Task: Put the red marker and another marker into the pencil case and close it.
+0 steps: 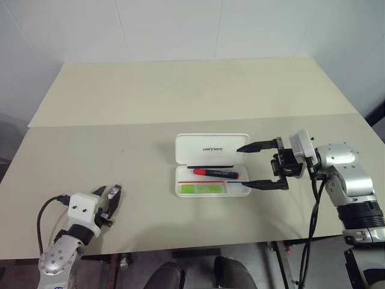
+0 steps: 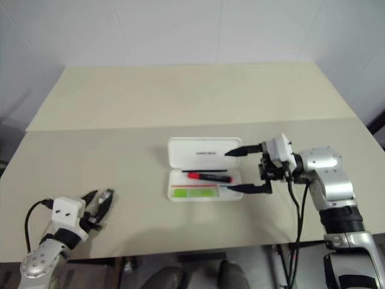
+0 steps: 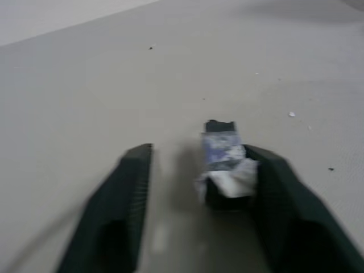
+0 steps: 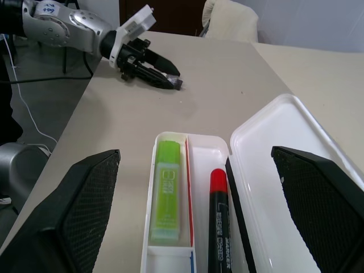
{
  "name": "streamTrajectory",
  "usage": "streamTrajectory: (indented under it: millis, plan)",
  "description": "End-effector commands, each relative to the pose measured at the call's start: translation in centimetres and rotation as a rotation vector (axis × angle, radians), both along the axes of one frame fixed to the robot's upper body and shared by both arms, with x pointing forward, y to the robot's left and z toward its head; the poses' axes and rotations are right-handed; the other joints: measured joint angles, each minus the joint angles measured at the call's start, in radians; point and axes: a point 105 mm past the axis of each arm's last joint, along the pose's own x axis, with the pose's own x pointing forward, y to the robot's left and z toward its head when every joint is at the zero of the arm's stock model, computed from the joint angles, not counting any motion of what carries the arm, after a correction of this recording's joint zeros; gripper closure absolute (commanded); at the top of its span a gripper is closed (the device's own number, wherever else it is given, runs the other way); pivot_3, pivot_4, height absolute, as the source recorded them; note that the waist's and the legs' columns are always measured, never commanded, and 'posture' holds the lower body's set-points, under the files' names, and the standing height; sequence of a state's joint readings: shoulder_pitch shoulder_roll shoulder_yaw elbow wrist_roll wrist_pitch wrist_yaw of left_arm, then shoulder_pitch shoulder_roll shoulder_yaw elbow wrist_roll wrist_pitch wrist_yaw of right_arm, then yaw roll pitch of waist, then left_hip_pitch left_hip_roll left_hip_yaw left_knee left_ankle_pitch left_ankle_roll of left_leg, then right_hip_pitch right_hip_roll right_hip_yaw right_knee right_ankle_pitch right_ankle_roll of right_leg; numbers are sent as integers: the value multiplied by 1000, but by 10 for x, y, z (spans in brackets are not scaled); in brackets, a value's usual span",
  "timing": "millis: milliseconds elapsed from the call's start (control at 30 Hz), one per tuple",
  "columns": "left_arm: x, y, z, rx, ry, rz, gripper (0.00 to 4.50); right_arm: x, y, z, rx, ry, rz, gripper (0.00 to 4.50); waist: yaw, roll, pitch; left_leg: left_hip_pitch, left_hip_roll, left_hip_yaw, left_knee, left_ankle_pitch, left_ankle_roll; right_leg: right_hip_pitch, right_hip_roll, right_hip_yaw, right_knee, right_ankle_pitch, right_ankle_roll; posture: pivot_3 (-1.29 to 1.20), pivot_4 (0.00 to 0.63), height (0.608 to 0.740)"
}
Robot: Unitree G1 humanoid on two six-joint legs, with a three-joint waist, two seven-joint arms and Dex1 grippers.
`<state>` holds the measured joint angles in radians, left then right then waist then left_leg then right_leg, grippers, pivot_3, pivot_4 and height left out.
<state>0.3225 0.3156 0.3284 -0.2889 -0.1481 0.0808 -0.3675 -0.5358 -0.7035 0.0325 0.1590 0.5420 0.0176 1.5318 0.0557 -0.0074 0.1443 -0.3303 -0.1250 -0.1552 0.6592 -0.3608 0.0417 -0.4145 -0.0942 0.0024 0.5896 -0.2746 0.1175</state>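
Note:
The white pencil case (image 1: 210, 146) lies open at the table's middle, its lid folded back flat. In its tray, the red marker (image 1: 215, 173) lies along the hinge side. The other marker, a lime-green highlighter (image 1: 204, 188), lies in the front compartment. My right gripper (image 1: 242, 165) is open at the case's right end and points left. One finger reaches over the lid's corner, the other over the tray's front corner. My left gripper (image 1: 108, 190) hovers low at the front left, far from the case. Its fingers (image 3: 133, 187) stand apart with a dark object in a pale, shiny wrapping between them.
The beige table (image 1: 120, 144) has a seam running across it behind the case, with a second tabletop (image 1: 180, 90) beyond. White walls stand at the back. A black cable (image 1: 313, 211) hangs from my right arm over the table's front right edge.

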Motion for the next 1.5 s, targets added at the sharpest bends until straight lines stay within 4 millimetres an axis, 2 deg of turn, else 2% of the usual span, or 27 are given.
streamTrajectory:
  millis: [33,100,300,400,533,700,833,967,1067,1167,1500]
  plan:
    - [-1,7,-5,-4,25,38,3580,-5,3,13,21,-53,45,0,-2,0,0,0,0,0,0,0,0,0,0,0,0,0,0,0,150,740]
    - [-1,6,-6,-2,30,40,4104,-5,4,13,22,-55,46,0,-2,0,0,0,0,0,0,0,0,0,0,0,0,0,0,0,150,740]
    - [9,-3,5,16,-6,-7,4103,-4,6,11,22,-59,43,0,4,0,0,1,0,0,0,0,0,1,0,0,0,0,0,0,150,740]
    - [16,-12,33,30,-99,-90,4103,-3,2,8,13,-54,27,0,7,0,0,0,0,0,0,0,0,1,0,0,0,0,0,0,150,740]
    - [20,-35,75,64,-221,-289,4103,-1,-8,0,0,-37,-6,0,6,0,0,-1,0,-1,0,0,0,0,0,0,0,0,0,0,150,740]
    - [14,-62,105,91,-270,-533,4103,-2,-15,-5,0,-31,-39,0,-3,0,0,-1,0,-1,-1,-1,2,-2,0,-1,0,0,0,0,150,740]
    - [12,-79,119,100,-277,-681,4103,-4,-20,-8,10,-29,-75,0,-4,1,1,-3,0,-1,-1,-1,2,-4,0,-1,1,0,0,0,150,740]
    - [15,-104,134,107,-253,-874,4103,-7,-32,-11,16,-25,-141,0,0,1,1,-4,0,-2,-1,-1,1,-4,0,-2,1,0,0,0,150,740]
    - [17,-113,138,100,-243,-934,4103,-11,-37,-13,13,-26,-166,0,-4,1,1,-4,-1,-1,0,-1,2,-3,0,-1,1,0,0,0,150,740]
    - [24,-129,133,83,-230,-1009,4103,-15,-45,-14,11,-31,-216,0,-6,2,1,-3,0,-1,0,-1,1,-4,0,-1,1,0,0,0,150,740]
    - [41,-179,98,36,-163,-1187,4103,-38,-71,-13,-31,-30,-347,0,5,1,1,-4,-1,-2,3,-1,2,-3,0,-2,1,1,1,0,150,740]
